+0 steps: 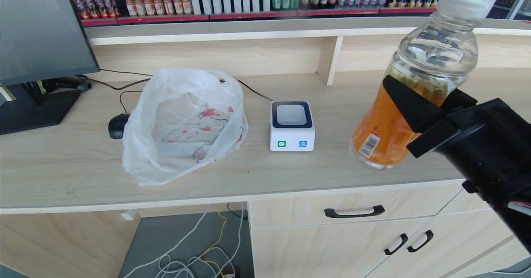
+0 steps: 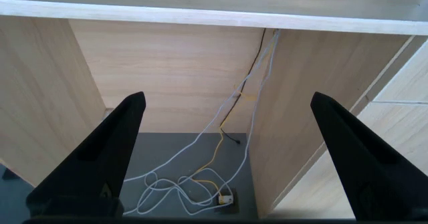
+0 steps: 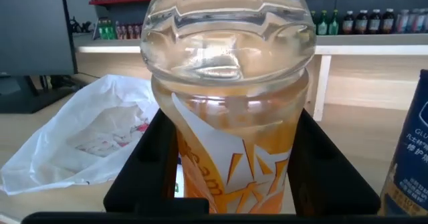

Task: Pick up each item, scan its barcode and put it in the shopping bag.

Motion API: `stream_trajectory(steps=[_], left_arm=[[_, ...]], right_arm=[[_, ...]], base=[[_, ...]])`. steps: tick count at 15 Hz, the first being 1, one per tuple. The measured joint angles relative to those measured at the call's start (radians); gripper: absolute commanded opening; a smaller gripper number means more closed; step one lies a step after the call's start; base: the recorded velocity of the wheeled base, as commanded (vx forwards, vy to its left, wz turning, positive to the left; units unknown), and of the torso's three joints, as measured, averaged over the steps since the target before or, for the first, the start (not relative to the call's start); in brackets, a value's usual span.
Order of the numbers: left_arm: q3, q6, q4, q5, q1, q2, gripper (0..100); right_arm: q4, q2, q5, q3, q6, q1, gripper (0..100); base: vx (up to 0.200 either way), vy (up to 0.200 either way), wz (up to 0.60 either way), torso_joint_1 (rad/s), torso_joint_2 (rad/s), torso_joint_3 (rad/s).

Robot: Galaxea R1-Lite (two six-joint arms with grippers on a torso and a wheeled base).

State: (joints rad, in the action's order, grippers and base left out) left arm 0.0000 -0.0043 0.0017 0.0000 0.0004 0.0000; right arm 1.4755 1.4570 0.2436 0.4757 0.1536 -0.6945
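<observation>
An orange drink bottle [image 1: 415,87] with a white cap is held tilted above the counter's right side, its barcode label facing the front. My right gripper [image 1: 431,103] is shut on its middle; in the right wrist view the bottle [image 3: 231,110] sits between the black fingers [image 3: 150,160]. The white scanner [image 1: 291,125] stands mid-counter, left of the bottle. The open white shopping bag [image 1: 184,120] lies further left. My left gripper [image 2: 227,150] hangs open in front of the counter edge, facing the cable recess, with nothing between its fingers.
A monitor [image 1: 39,29] on its stand and a black mouse [image 1: 117,125] sit at the counter's left. A blue box [image 3: 409,157] stands beside the held bottle. Drawers with black handles [image 1: 354,212] lie under the counter; loose cables [image 2: 194,184] on the floor.
</observation>
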Motion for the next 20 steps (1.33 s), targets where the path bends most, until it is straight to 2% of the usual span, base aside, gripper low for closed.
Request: stream_trajectory(steps=[4, 14, 16, 20], left_arm=[[0.000, 0.000, 0.000, 0.000, 0.000, 0.000, 100], [0.000, 0.002, -0.002, 0.000, 0.000, 0.000, 100], [0.000, 0.001, -0.002, 0.000, 0.001, 0.000, 100], [0.000, 0.002, -0.002, 0.000, 0.001, 0.000, 100]], right_arm=[[0.001, 0.000, -0.001, 0.000, -0.003, 0.002, 0], [-0.004, 0.008, -0.046, 0.010, -0.007, 0.000, 0], [0.000, 0.017, -0.054, 0.008, 0.013, 0.003, 0], [-0.004, 0.084, -0.166, 0.010, 0.153, 0.000, 0]], base=[[0.000, 0.200, 0.00, 0.007, 0.01, 0.004], [0.000, 0.000, 0.00, 0.000, 0.00, 0.000], [0.000, 0.000, 0.00, 0.000, 0.00, 0.000], [0.000, 0.000, 0.00, 0.000, 0.00, 0.000]])
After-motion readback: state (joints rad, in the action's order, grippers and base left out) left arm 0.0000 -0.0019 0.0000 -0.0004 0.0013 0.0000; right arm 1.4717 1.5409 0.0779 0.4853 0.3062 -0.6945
